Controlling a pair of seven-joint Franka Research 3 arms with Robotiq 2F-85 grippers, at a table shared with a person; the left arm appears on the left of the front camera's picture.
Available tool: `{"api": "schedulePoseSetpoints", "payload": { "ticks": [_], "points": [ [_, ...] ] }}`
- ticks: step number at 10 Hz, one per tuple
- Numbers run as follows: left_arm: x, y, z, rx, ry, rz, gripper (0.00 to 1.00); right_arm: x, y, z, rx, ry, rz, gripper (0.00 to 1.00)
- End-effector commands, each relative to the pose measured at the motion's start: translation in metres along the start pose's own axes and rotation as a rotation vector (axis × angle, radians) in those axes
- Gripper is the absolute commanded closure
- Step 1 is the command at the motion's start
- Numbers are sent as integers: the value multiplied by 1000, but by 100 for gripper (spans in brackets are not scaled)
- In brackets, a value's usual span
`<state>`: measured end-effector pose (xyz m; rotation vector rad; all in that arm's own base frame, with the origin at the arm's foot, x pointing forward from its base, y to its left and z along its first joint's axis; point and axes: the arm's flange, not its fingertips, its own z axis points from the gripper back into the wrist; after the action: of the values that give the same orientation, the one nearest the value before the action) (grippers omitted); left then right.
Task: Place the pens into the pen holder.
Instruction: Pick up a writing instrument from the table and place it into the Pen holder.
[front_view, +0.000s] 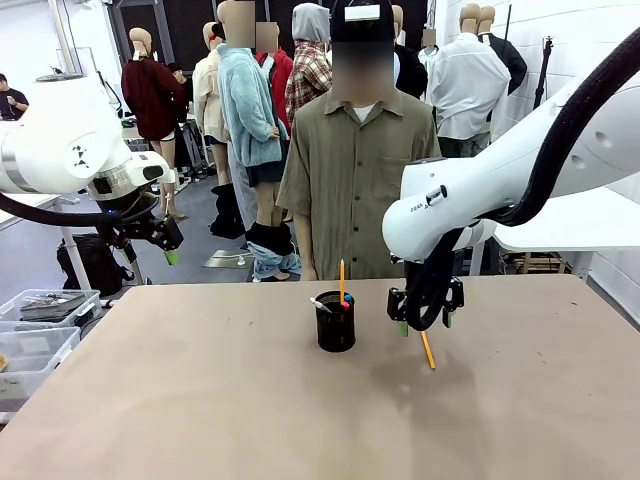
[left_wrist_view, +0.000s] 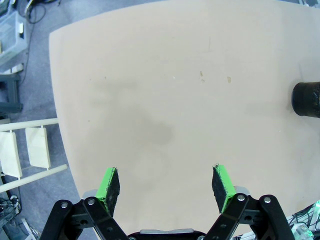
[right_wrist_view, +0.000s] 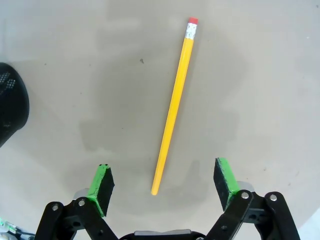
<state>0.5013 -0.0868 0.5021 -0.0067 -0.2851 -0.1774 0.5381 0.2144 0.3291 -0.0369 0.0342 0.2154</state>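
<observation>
We see a yellow pencil (right_wrist_view: 174, 107) with a red eraser lying flat on the tan table (front_view: 200, 400), just to the right of the black mesh pen holder (front_view: 335, 322). The right gripper (right_wrist_view: 163, 175) hangs low over it, spread wide. The pencil's end away from the eraser lies between the green pads (right_wrist_view: 102, 181) and touches neither. The holder stands upright near the table's middle and contains several pens (front_view: 341, 285): one orange-yellow stick rising tall, a white-ended one leaning left, and red and blue ends at the rim. The left gripper (left_wrist_view: 167, 180), likewise wide and empty, hovers high by the table's far left edge. A person (front_view: 350, 170) stands behind the holder.
</observation>
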Motion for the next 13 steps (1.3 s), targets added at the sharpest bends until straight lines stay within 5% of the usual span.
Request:
{"api": "schedulePoseSetpoints", "payload": {
  "ticks": [1,5,8,13],
  "points": [
    [-2,2,0,-7,-7,-12,4,8,1,-6,4,-14,-24,0],
    [-2,2,0,-7,-7,-12,4,11,-2,-18,13,0,-33,0],
    [-2,2,0,-7,-7,-12,4,13,-4,-22,22,1,-47,37],
    [-2,2,0,-7,-7,-12,4,18,-6,-31,26,19,-52,37]
  ]
}}
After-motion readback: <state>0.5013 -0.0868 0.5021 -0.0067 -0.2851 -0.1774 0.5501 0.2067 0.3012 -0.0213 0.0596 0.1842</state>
